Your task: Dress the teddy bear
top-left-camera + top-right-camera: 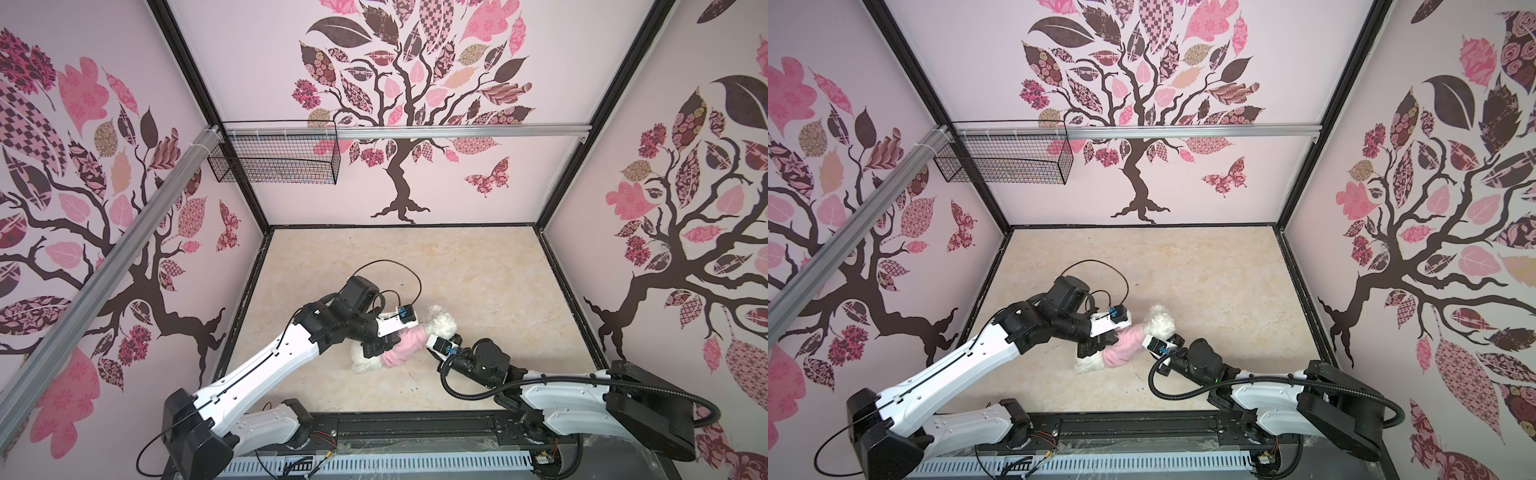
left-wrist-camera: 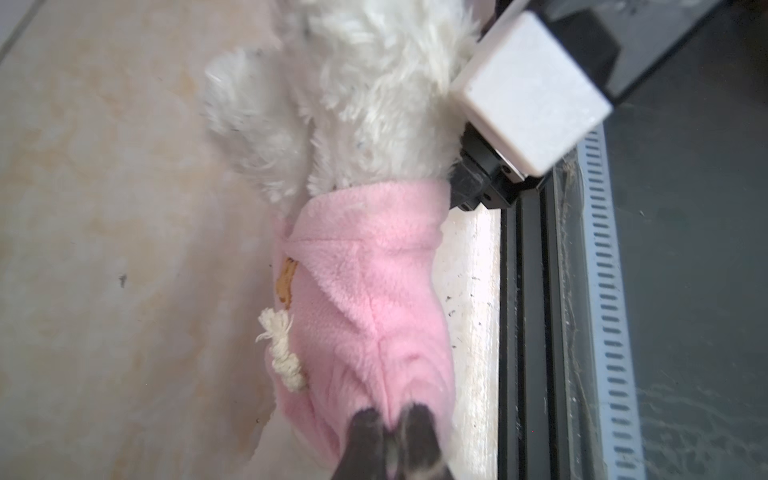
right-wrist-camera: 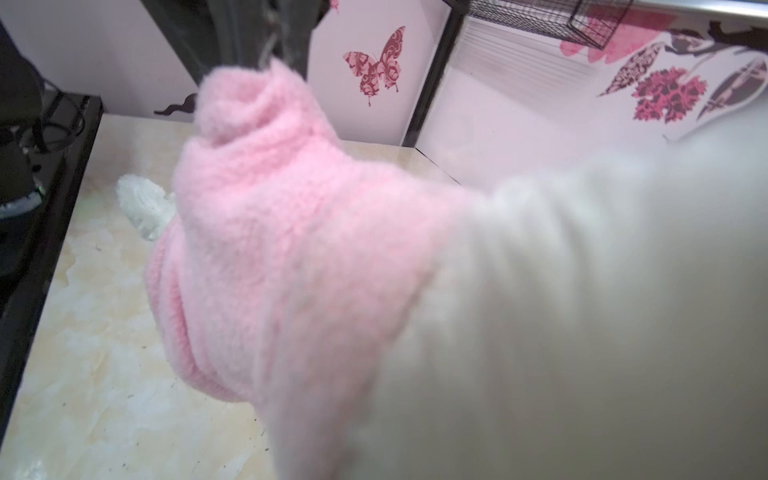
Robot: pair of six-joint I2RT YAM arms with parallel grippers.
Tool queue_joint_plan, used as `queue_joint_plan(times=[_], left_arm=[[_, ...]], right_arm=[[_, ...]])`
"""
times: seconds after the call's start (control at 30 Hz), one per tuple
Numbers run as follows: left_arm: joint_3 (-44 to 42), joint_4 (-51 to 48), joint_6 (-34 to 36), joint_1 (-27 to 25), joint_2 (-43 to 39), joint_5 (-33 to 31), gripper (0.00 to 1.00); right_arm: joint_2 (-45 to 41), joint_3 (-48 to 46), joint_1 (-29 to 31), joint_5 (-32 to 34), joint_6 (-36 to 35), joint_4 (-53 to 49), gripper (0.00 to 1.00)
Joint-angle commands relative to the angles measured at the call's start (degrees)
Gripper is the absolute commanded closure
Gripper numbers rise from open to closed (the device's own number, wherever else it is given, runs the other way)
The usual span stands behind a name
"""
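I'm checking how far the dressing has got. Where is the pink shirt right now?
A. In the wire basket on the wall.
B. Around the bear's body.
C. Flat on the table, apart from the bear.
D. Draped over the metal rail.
B: in both top views the pink shirt wraps the teddy bear around its middle, with white fur showing at either end.

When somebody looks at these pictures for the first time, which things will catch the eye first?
First, the white teddy bear held up above the marbled table, toward its front edge, its body already in a pink shirt. The left gripper is shut, pinching the shirt's fabric. Large pink and brown tree decals spread behind the table and on both sides of it.
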Motion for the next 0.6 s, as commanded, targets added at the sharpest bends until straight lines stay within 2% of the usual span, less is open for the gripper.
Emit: queue_joint_plan(times=[0.0, 0.1, 0.27, 0.33, 0.43, 0.57], left_arm=[[-4.0, 9.9, -3.6, 1.9, -3.8, 2.4, 1.0], [-5.4, 13.1, -3.0, 3.1, -4.0, 1.7, 1.0], [-5.1, 13.2, 0.3, 3.6, -1.0, -5.5, 1.0], [-4.6, 12.0, 2.1, 3.6, 0.0, -6.6, 1.0], [-5.3, 12.5, 4.1, 3.7, 0.4, -5.2, 1.0], [-5.8, 12.8, 5.3, 3.6, 0.4, -3.0, 1.0]], right_arm=[[-3.8, -1.0, -1.1, 6.8, 11.3, -4.1, 0.8], [-7.0, -1.3, -1.1, 7.8, 17.7, -11.7, 0.68], [-16.2, 0.5, -1.1, 9.8, 25.8, -30.3, 0.41], [-21.5, 2.0, -1.1, 8.5, 26.3, -37.5, 0.38], [-28.2, 5.1, -1.1, 1.1, 24.4, -43.2, 0.4], [-27.0, 11.7, -1.1, -7.9, 22.3, -45.1, 0.46]])
